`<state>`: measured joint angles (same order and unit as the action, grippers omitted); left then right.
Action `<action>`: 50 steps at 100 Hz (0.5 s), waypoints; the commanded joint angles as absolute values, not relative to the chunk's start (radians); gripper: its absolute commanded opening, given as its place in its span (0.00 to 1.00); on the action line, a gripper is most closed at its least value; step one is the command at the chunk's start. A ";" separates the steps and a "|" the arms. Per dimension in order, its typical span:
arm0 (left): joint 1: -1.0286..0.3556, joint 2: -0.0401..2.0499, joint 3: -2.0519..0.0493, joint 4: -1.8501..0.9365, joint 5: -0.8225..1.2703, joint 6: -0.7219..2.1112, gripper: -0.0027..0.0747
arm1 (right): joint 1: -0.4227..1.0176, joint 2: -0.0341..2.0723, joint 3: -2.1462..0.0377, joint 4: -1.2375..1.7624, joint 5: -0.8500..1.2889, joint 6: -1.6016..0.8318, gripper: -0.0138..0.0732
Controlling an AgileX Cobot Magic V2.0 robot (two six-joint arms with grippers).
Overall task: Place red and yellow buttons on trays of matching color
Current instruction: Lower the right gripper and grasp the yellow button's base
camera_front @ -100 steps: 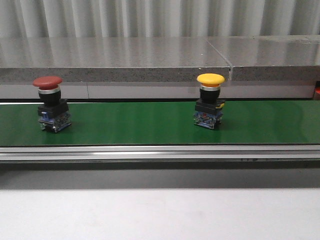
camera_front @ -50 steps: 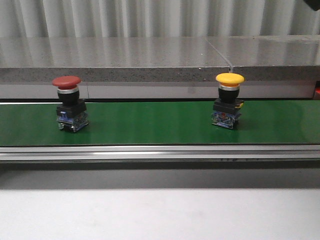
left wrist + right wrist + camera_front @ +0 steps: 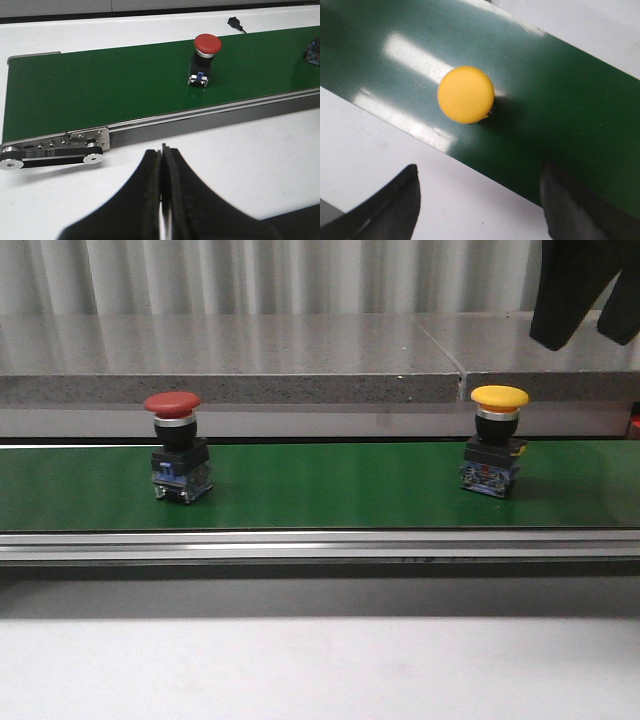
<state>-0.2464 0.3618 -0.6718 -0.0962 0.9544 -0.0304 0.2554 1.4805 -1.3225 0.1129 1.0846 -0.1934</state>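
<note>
Both buttons are sitting further toward the robot's right than they were a second ago, carried along the green belt (image 3: 320,485), and the right gripper (image 3: 585,295) has come into the top corner of the front view where only a dark tip of it was showing before. In that view the red button (image 3: 178,447) is standing upright left of the belt's middle, and the yellow button (image 3: 495,440) is standing upright near the right end, with the dark fingers hanging above and slightly to its right, well apart from it. No trays are appearing here.

From the left wrist view, the left gripper (image 3: 163,192) is waiting over the white table (image 3: 240,150) with its fingers pressed together on nothing, and the red button (image 3: 204,60) is riding the belt some way off; the belt's roller end (image 3: 52,151) is showing only here.

From the right wrist view, the yellow button (image 3: 465,94) is being looked at from straight above, its cap lying between and beyond the two spread fingers (image 3: 395,207), which are holding nothing. The view is soft, so the cap's height below the fingers is probably hard to judge here; the front view is giving that better.

The likely risk is timing: if the belt is running on, the yellow button may be slipping past the descending fingers, so they could be striking the cap's edge and tipping it over.
</note>
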 commanded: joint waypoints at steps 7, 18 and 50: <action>-0.255 0.369 -0.695 -0.111 0.893 -0.030 0.01 | 0.258 1.492 -1.358 0.141 1.064 -0.221 0.75; -0.255 0.369 -0.695 -0.111 0.893 -0.030 0.01 | 0.257 1.530 -1.358 0.141 1.035 -0.221 0.75; -0.255 0.369 -0.695 -0.111 0.893 -0.030 0.01 | 0.221 1.643 -1.358 0.134 0.946 -0.221 0.71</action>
